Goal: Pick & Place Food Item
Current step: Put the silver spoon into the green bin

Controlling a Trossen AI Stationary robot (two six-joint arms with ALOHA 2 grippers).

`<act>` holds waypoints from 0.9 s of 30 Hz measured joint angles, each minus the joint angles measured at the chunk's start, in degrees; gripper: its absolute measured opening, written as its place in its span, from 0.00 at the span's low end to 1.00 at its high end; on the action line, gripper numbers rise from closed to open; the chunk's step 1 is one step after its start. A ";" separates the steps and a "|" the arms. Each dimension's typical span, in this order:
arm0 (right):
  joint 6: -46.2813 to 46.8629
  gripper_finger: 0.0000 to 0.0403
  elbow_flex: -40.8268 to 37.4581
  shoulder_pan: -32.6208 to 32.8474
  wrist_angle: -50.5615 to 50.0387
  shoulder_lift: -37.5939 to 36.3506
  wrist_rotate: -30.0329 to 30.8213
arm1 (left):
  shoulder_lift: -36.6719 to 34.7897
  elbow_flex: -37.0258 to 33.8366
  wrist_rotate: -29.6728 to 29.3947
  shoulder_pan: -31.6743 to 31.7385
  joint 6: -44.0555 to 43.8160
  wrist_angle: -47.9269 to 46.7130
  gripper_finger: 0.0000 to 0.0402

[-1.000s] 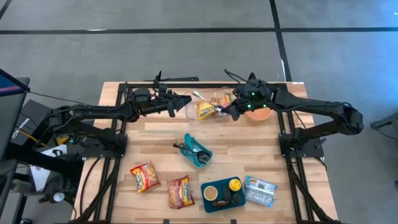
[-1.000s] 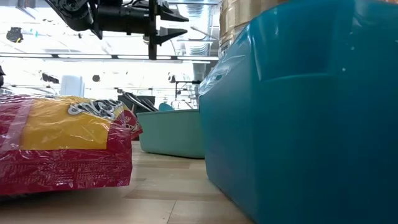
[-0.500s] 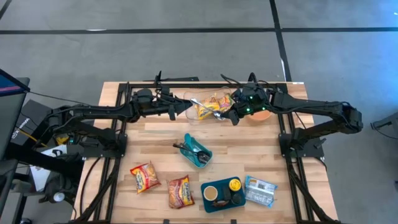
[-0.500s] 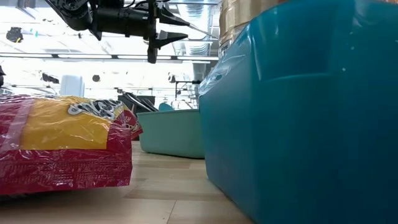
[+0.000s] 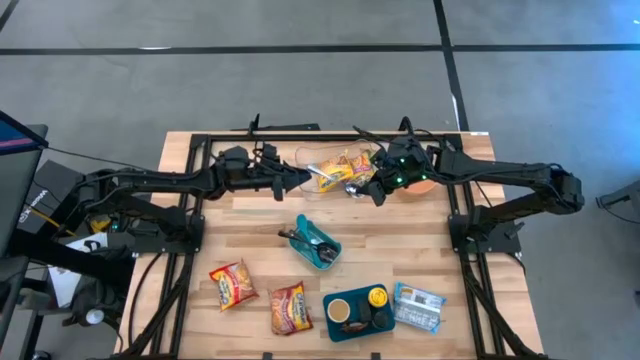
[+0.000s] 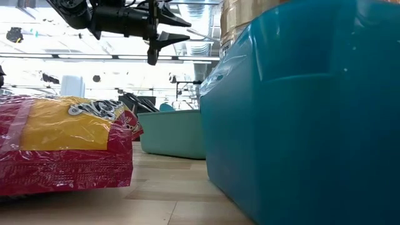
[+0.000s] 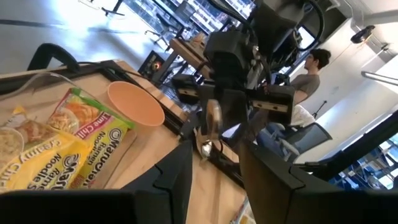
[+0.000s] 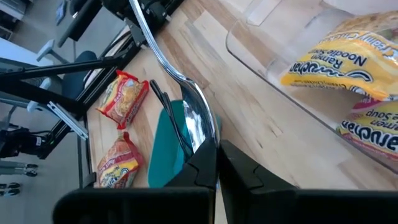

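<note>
Wooden table [image 5: 420, 235] — right end effector [image 8: 217, 149] clamped on shiny spoon [image 8: 186, 102], left end effector [image 5: 296, 178] part-open, empty.

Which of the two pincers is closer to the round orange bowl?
The right pincer: it hangs just beside the round orange bowl, holding a silver metal spoon. The left pincer is farther off, beyond the clear plastic container.

Yellow-green ramen packets [image 5: 333, 172], orange bowl [image 7: 135, 103], teal tray [image 5: 318, 243].

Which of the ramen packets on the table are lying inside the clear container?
The two yellow ramen packets at the far edge lie inside the clear container. The two red packets at the near edge lie directly on the wood.
</note>
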 joint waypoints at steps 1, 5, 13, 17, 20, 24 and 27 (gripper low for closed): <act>0.02 0.00 0.00 0.07 -0.16 0.00 0.00 | 0.00 0.00 -0.04 -0.21 -0.01 -0.04 0.32; 0.03 0.00 0.00 0.80 -1.31 0.00 -0.07 | 0.00 0.00 -0.17 -0.47 -0.01 -0.33 0.32; 0.52 0.00 0.00 2.49 -0.99 0.00 -0.01 | 0.00 0.00 -0.20 -0.95 -0.07 -0.33 0.32; 0.52 0.00 0.00 2.34 -0.99 0.00 0.00 | 0.00 0.00 -1.17 -1.93 -0.03 -0.33 0.32; 0.52 0.00 0.00 2.34 -0.99 0.00 0.02 | 0.02 0.00 -2.41 -2.40 -0.01 -0.33 0.32; 0.52 0.00 0.00 2.34 -1.13 0.00 0.02 | 1.86 -0.07 -2.96 -2.97 -0.03 1.07 0.32; 0.52 0.00 0.00 2.34 -1.49 0.00 0.02 | 4.13 -0.02 -2.93 -3.48 -0.14 4.90 0.32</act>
